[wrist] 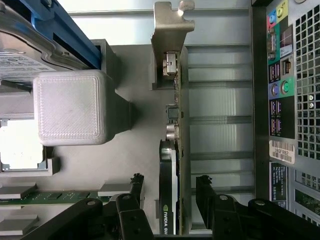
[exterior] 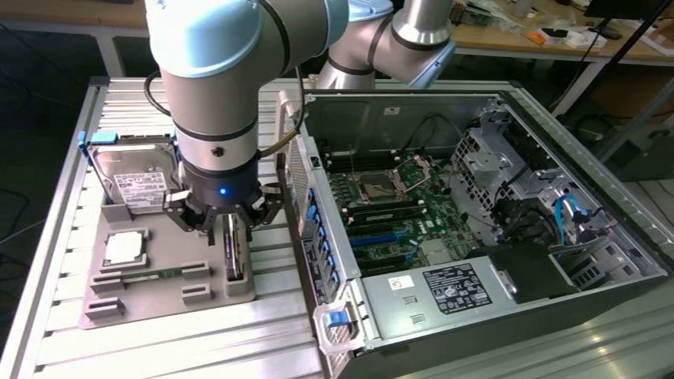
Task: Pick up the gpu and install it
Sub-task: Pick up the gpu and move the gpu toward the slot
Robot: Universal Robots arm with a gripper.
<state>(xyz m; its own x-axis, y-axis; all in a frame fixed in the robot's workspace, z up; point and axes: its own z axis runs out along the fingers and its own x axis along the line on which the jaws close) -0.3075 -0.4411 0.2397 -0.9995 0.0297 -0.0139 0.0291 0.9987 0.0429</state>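
Note:
The gpu [exterior: 234, 251] stands on edge in a slot of the grey holder tray [exterior: 137, 304], beside the open computer case [exterior: 474, 229]. In the wrist view the gpu [wrist: 172, 165] shows edge-on, with its black cooler, thin green board and silver end bracket [wrist: 169, 30]. My gripper [exterior: 226, 225] hovers directly over the card. Its black fingers [wrist: 135, 192] stand open on either side of the card, apart from it and holding nothing.
The holder tray also carries a silver hard drive [exterior: 137, 178] with a white label, a square chip [exterior: 123, 249] and a narrow memory stick [exterior: 147, 275]. The case's rear wall with ports [wrist: 282, 100] rises close beside the card. The motherboard [exterior: 384, 217] lies exposed inside.

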